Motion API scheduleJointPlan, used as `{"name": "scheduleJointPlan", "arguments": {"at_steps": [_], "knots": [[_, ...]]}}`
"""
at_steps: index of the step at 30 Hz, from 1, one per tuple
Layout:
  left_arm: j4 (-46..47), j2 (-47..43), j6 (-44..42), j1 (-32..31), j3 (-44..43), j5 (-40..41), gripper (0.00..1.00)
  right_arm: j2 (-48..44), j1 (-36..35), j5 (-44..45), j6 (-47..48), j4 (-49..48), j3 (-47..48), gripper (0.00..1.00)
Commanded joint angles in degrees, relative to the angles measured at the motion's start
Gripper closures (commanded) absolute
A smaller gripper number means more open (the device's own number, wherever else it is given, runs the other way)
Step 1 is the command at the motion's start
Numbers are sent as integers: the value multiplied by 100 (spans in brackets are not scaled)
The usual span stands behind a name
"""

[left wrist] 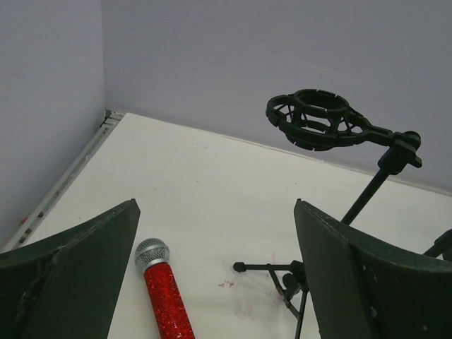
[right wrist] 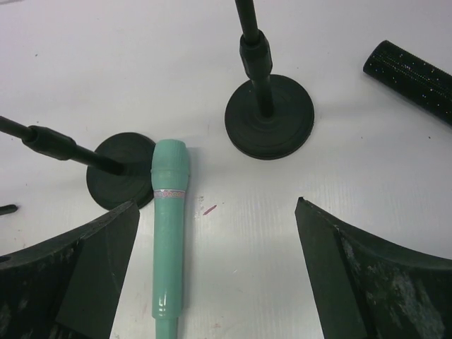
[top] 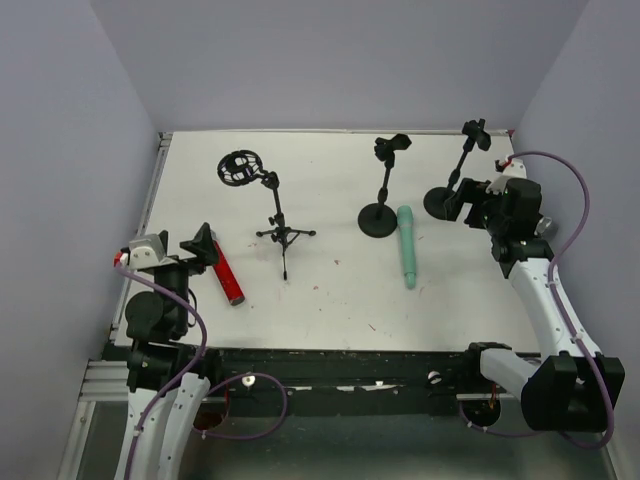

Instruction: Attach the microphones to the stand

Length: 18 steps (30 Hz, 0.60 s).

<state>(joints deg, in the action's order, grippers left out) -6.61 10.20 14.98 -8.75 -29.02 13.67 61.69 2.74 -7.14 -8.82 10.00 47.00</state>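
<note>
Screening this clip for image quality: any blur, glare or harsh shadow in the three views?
Top external: even, soft light, no glare on the white table, only faint shadows. Left wrist: the red glitter microphone with grey mesh head is sharp; the left tool's fingers are dark and slightly soft. Right wrist: the mint-green plastic microphone is crisp, lightly shadowed.

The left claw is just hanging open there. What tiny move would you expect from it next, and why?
Probably lower the left gripper onto the red microphone. Its jaws stand open, the microphone lies flat on the table between them in the wrist view, untouched, and the ring holder on the tripod stand beyond it is empty.
</note>
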Motion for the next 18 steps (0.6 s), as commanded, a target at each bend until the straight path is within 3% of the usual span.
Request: {"name": "scheduleJointPlan", "arguments": {"at_steps": [1, 6, 9, 18], "knots": [[-533, 184, 538, -21, -130, 302, 2, -122, 51, -112, -146, 55, 213, 0], [-1622, 500, 1471, -21, -429, -65, 2, -254, 60, -323, -59, 29, 151, 0], [-1983, 624, 1718, -21, -482, -714, 1, -342, 60, -647, 20, -15, 73, 0], [-2002, 290, 2413, -21, 9, -2403, 2, -641, 51, -2624, 1496, -60, -446, 0]]}}
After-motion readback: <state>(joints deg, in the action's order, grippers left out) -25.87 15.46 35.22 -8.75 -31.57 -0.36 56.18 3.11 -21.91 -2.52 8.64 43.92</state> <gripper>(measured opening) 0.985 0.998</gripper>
